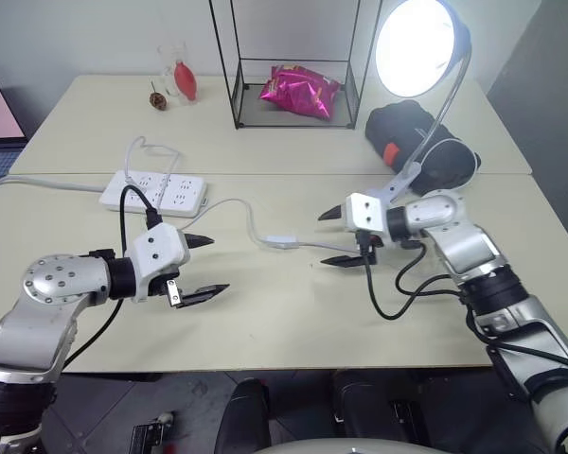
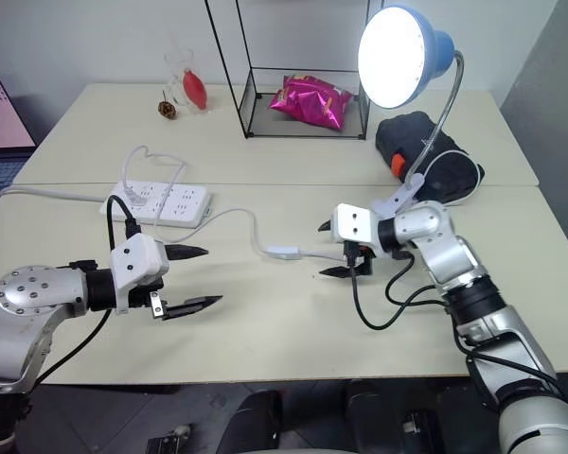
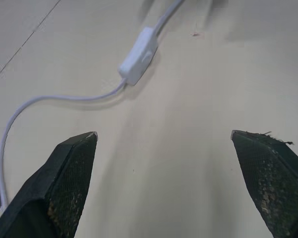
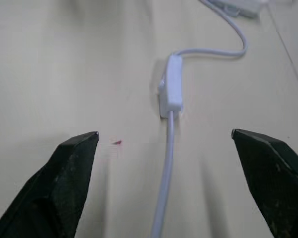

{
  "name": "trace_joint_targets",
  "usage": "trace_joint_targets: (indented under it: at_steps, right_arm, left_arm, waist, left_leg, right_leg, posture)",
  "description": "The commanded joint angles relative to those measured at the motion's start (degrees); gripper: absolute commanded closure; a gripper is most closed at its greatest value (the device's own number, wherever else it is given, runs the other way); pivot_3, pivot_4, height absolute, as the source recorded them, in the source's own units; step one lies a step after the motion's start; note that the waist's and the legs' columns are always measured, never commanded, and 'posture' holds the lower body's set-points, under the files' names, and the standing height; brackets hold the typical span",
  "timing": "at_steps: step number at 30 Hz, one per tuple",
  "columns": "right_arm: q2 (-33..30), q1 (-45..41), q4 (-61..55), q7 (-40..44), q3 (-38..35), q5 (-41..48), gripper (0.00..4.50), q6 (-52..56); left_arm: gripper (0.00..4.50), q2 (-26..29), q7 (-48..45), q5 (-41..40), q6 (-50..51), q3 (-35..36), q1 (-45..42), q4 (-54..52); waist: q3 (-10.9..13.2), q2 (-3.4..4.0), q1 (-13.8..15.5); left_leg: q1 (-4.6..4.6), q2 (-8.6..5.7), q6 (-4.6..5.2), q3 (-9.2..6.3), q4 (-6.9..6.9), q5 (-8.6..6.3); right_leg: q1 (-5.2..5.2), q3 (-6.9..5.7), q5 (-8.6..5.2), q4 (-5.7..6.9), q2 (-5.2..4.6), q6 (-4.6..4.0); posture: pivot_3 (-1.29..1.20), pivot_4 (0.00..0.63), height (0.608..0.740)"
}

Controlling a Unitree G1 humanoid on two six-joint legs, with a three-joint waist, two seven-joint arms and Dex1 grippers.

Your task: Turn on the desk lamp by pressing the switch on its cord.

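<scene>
Now lit desk lamp (image 2: 398, 55), switch (image 1: 281, 240) lain between left gripper (image 1: 206, 266) and right gripper (image 1: 333, 236), both spread wide, nothing grasped.

The desk lamp (image 1: 418, 47) is lit, its bulb glowing bright over the far right of the table (image 1: 284, 322). The switch (image 1: 281, 240) lies flat on the tabletop, free, with the cord (image 1: 235, 210) curling away toward the power strip (image 1: 154, 191). The right gripper (image 1: 329, 236) hangs just beside the switch, fingers spread, not touching it. The left gripper (image 1: 204, 266) hovers well apart from it, fingers spread too and holding nothing.
</scene>
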Motion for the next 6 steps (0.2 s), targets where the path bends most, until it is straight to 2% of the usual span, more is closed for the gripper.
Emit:
trace_joint_targets:
  at_steps: [1, 6]
  right_arm:
    - [-4.6, 3.9, -11.6, 1.1, -5.4, 5.8, 0.04, 6.4]
    - [-6.2, 5.7, -15.5, -0.8, -6.2, 7.5, 0.04, 10.1]
  left_arm:
    - [0.00, 1.5, 1.0, 0.0, 0.5, 3.4, 1.8, -3.4]
    - [0.00, 0.9, 1.1, -2.3, 2.9, 3.6, 2.3, -5.0]
  waist:
    - [0.0, 0.00, 0.0]
    - [0.0, 0.00, -0.1]
  left_leg:
    - [0.00, 0.00, 0.00, 0.01, 0.00, 0.00]
    - [0.05, 0.00, 0.00, 0.08, 0.02, 0.00]
  right_leg:
    - [0.00, 0.00, -0.01, 0.00, 0.00, 0.00]
    - [0.01, 0.03, 0.01, 0.00, -0.01, 0.02]
  posture:
    - [0.00, 0.150, 0.740]
    - [0.00, 0.150, 0.740]
